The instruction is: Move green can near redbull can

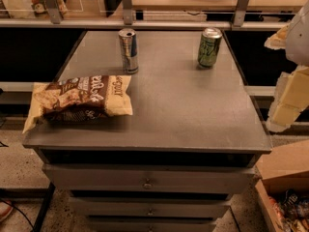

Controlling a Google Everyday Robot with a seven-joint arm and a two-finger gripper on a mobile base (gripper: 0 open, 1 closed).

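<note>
The green can stands upright at the back right of the grey cabinet top. It is pale green with dark markings and a silver top. The redbull can, slim with silver and blue panels, stands upright at the back left-centre, well apart from the green can. My gripper is at the right edge of the view, off the cabinet's right side and to the right of the green can. Its pale fingers stand apart with nothing between them.
A brown and cream snack bag lies flat at the front left of the top. Drawers run below the front edge. A cardboard box sits on the floor at lower right. A metal rail crosses behind the cabinet.
</note>
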